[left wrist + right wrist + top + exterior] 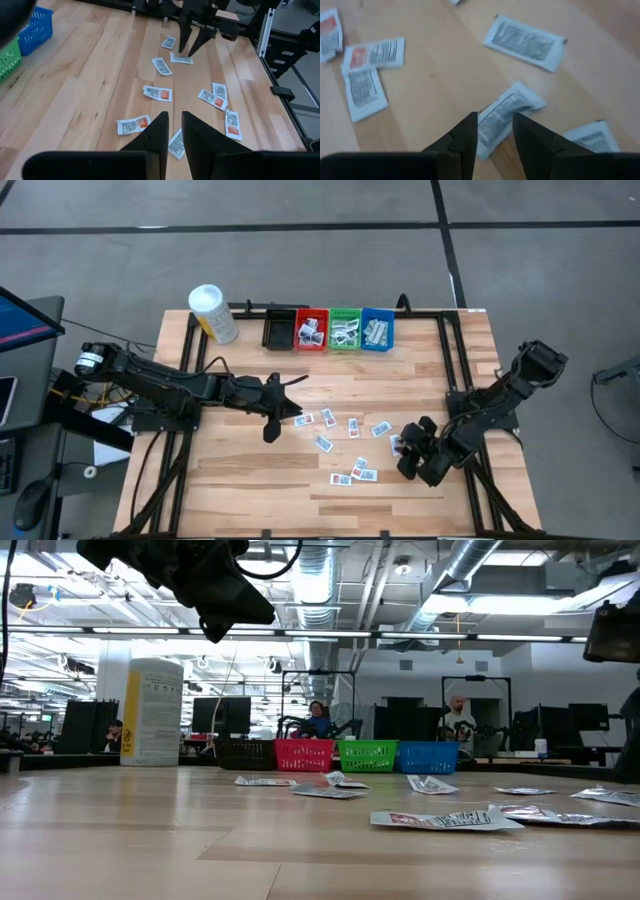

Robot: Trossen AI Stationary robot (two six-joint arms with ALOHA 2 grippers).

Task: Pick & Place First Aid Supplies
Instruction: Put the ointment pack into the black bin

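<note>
Several small white packets, the first aid supplies (352, 426), lie flat and scattered on the wooden table (240, 480). My right gripper (495, 120) stands open low over the right part of the scatter. It points steeply down, with one white packet (506, 114) showing between its fingers. The left wrist view shows that gripper (188, 50) with its tips just above the packet (182, 59). My left gripper (290, 412) hangs well above the table to the left of the packets. Its fingers (161, 127) are a narrow gap apart and hold nothing. My right gripper's open fingers stand on either side of one end of the packet (492, 131), coming from above at a slant. I cannot tell whether the tips touch it. The packet lies flat on the table.
Along the far edge stand a black bin (279, 330), a red bin (311, 332), a green bin (345, 332) and a blue bin (378, 332); the coloured ones hold packets. A white-capped yellow bottle (212, 313) stands at the far left. Bare wood lies toward the near edge.
</note>
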